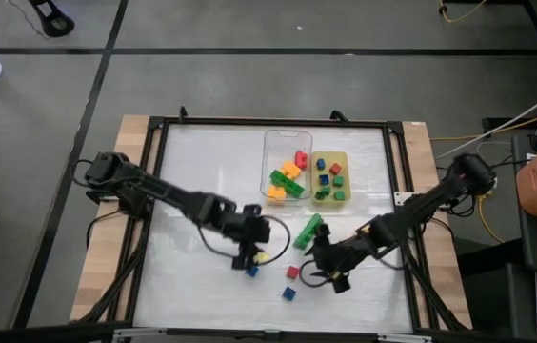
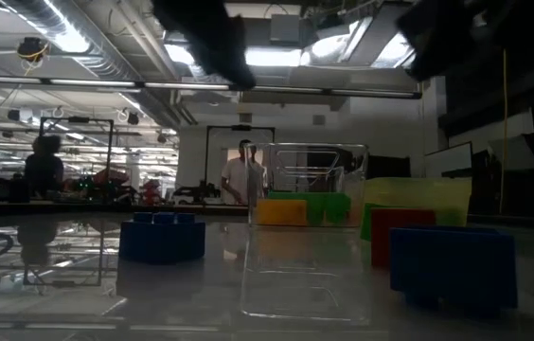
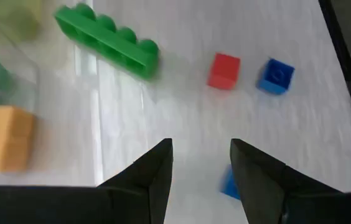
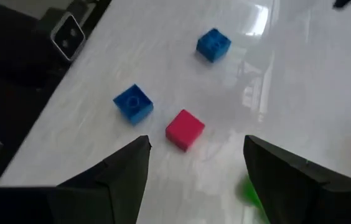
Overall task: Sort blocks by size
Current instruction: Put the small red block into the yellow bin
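Loose blocks: 5 still out on the table, a long green bar (image 1: 308,232), a red cube (image 1: 293,272), an orange block partly hidden under the right arm and 2 blue cubes, one (image 1: 288,293) near the red, the other (image 1: 251,272) right under the left arm.
Sorted blocks: chunkier orange, green and red pieces sit in the clear tray (image 1: 270,152); tiny cubes sit in the yellow tray (image 1: 345,160) just beside it.
Left gripper (image 1: 254,250): hangs over the nearer blue cube, fingers apart with nothing between them.
Right gripper (image 4: 195,163): jaws spread wide and bare, hovering by the red cube, the green bar at its side.
Risk: the 2 grippers work close together, so a reach toward the middle cubes could bump arm against arm.
Risk 2: the cubes are small on a glossy top; an off-centre pinch would likely squirt one away.
Risk 3: the right fingers could nudge the green bar on the way down.
Surface: shiny white sheet in a black frame on a wooden table (image 1: 426,143).
Room: open workshop with strip lights; a person (image 2: 244,172) stands far behind.
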